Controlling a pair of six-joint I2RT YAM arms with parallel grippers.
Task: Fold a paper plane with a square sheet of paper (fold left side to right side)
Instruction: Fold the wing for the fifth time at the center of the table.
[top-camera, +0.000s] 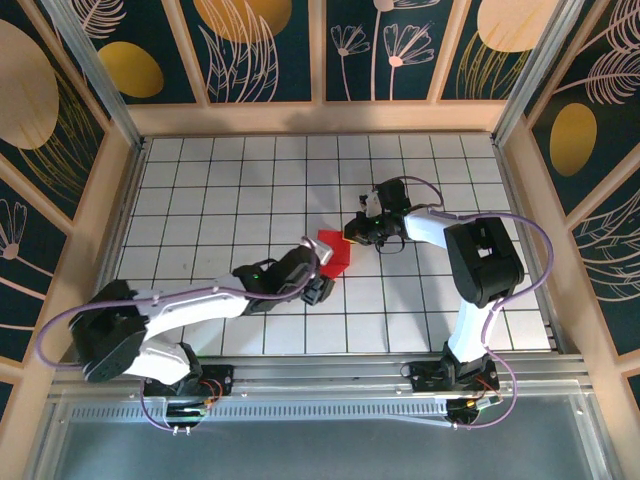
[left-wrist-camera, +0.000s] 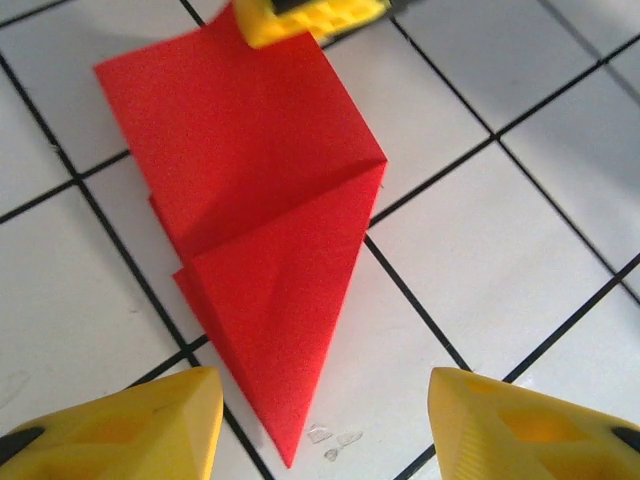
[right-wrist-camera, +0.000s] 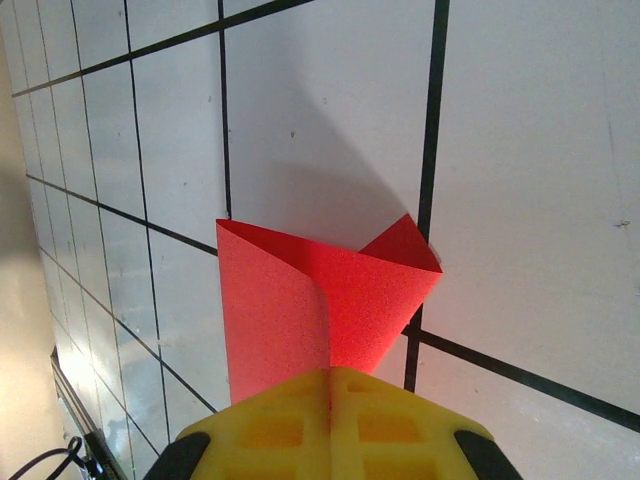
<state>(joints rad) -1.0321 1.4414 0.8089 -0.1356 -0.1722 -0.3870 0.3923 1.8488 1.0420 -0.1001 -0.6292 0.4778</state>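
Observation:
The square sheet of paper (top-camera: 334, 251) is bright red and lies mid-table, folded into a layered shape (left-wrist-camera: 260, 230) that narrows to a point. That point lies on the tile between the yellow fingers (left-wrist-camera: 150, 420) of my left gripper (left-wrist-camera: 325, 400), which is open and touches nothing. In the top view the left gripper (top-camera: 322, 268) hovers just near-left of the paper. My right gripper (right-wrist-camera: 330, 400) is shut on the paper's far edge, where a flap (right-wrist-camera: 290, 310) stands up from the table. Its yellow tip (left-wrist-camera: 300, 15) shows at the paper's far end, and the right gripper (top-camera: 352, 236) comes in from the right.
The white tiled table (top-camera: 230, 180) is ringed by a wooden frame (top-camera: 320, 118) and patterned walls. Both arms reach toward the centre, the right arm's elbow (top-camera: 480, 255) at the right. A few small clear flecks (left-wrist-camera: 335, 440) lie beside the paper's point.

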